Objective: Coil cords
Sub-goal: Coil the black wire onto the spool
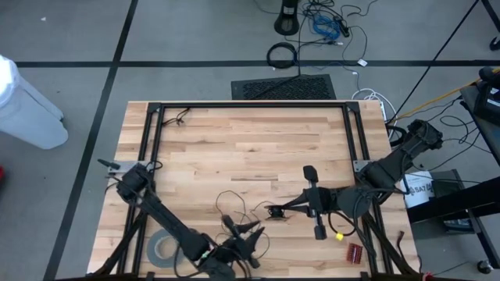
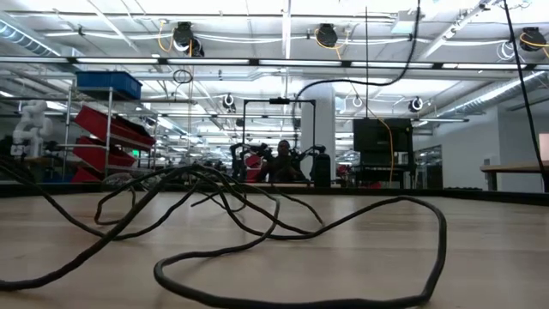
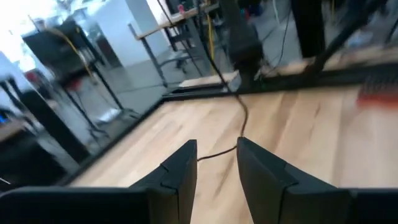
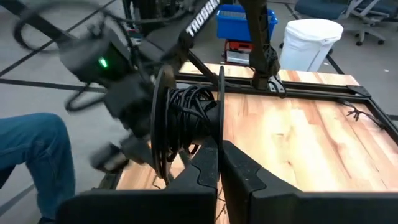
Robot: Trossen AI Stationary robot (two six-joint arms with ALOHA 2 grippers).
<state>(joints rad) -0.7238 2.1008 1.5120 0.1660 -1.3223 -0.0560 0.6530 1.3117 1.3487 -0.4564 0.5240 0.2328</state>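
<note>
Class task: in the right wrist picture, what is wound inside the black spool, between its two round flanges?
Thin dark wire is wound between the flanges of the spool. The right gripper is shut on the spool and covers its lower part. The core under the windings cannot be seen.

From my station: grey floor (image 1: 195, 31) w/ dark tape lines, black mat (image 1: 283, 87) behind the wood counter (image 1: 250, 148). White bin (image 1: 27, 105) at left. Beyond: open hall, ceiling strip lights (image 2: 283, 34), red shelving (image 2: 107, 137), blue crate (image 2: 108, 83).
</note>
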